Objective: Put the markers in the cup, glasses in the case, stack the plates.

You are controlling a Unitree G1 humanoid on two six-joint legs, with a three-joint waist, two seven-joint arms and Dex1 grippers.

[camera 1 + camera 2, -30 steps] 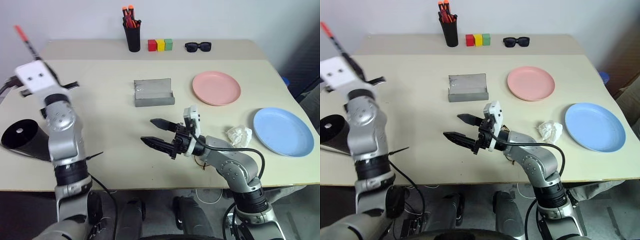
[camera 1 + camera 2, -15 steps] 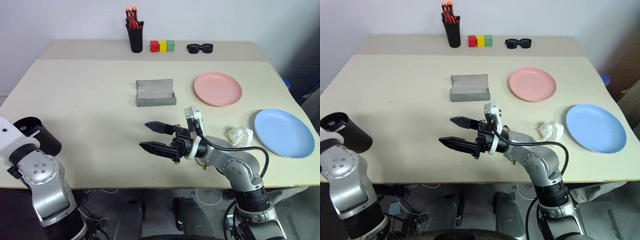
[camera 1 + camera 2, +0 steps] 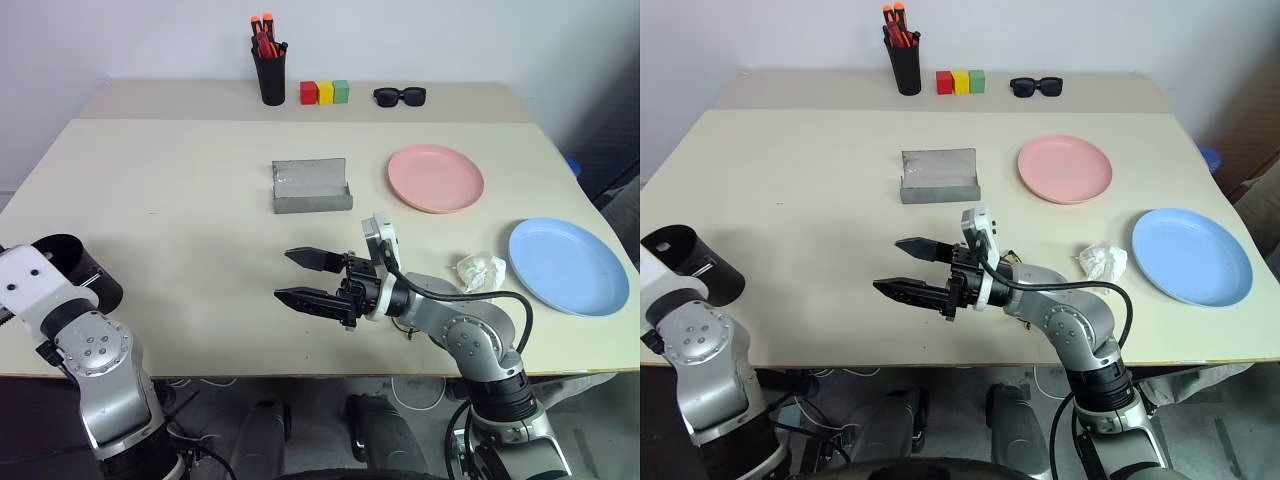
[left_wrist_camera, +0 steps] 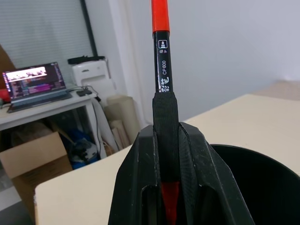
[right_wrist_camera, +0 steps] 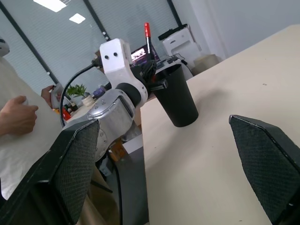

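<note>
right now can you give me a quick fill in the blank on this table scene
1. The left claw is shut on a marker whose upper end is ____.
2. The right claw hovers over the table with its fingers ____.
3. The salmon pink plate and the light blue plate lie ____, not stacked.
4. The case sits with its lid ____.

Missing words: red; open; apart; open

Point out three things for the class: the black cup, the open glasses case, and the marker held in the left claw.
black cup (image 5: 176,101), right wrist view, on its side wall.
glasses case (image 3: 311,186), left eye view, on its grey lining.
marker (image 4: 162,51), left wrist view, on its black barrel above the left claw.
</note>
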